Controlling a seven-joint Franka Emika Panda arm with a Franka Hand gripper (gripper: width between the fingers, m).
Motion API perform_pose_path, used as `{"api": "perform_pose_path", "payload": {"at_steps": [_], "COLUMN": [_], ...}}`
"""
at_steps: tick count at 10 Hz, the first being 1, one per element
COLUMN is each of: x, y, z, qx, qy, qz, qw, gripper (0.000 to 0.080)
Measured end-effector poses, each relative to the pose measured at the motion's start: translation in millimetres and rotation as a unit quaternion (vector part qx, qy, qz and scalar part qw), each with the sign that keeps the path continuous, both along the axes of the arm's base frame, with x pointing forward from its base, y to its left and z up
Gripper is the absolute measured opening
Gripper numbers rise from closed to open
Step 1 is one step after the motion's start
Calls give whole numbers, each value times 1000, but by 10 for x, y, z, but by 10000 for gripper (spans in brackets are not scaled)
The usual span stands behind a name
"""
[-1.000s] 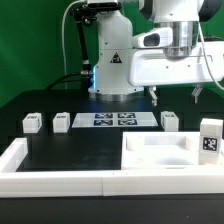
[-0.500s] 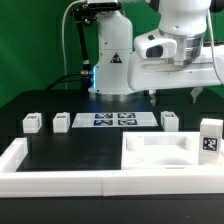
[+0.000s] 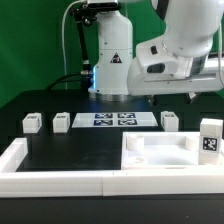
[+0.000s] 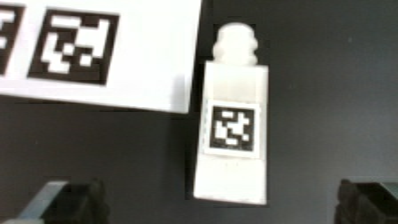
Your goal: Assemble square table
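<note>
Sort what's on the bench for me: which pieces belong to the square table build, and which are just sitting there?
Belongs to the job: square tabletop; leg one, at the exterior view's left; leg two beside it; leg three, under the wrist camera; leg four, at the exterior view's right.
Just lying about: marker board; white border wall.

The square slab (image 3: pixel 158 152) is white and lies flat at the counter's front right corner. Two small white leg blocks, the first leg block (image 3: pixel 32 122) and the second leg block (image 3: pixel 62 120), sit towards the counter's left edge. The third leg block (image 3: pixel 170 119) lies flat right of centre, its tag facing up and a rounded knob at one end. The fourth leg block (image 3: pixel 210 138) stands upright by the right edge and shows its tag.
</note>
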State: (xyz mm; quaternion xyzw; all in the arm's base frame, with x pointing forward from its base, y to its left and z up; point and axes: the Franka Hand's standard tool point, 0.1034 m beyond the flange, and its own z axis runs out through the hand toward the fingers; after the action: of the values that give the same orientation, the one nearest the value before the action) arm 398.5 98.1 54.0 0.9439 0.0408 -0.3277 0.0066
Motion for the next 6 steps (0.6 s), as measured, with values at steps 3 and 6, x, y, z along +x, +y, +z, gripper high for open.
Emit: {"api": "perform_pose_path", "payload": {"at_steps": [3,6], "x": [-81,-140], "y": [1,-2], "z": [-55,-155], "qx": [-19,-38], "qy": [97,176], "qz": [-3,-5], "qw": [995,984], "gripper": [649,649]}}
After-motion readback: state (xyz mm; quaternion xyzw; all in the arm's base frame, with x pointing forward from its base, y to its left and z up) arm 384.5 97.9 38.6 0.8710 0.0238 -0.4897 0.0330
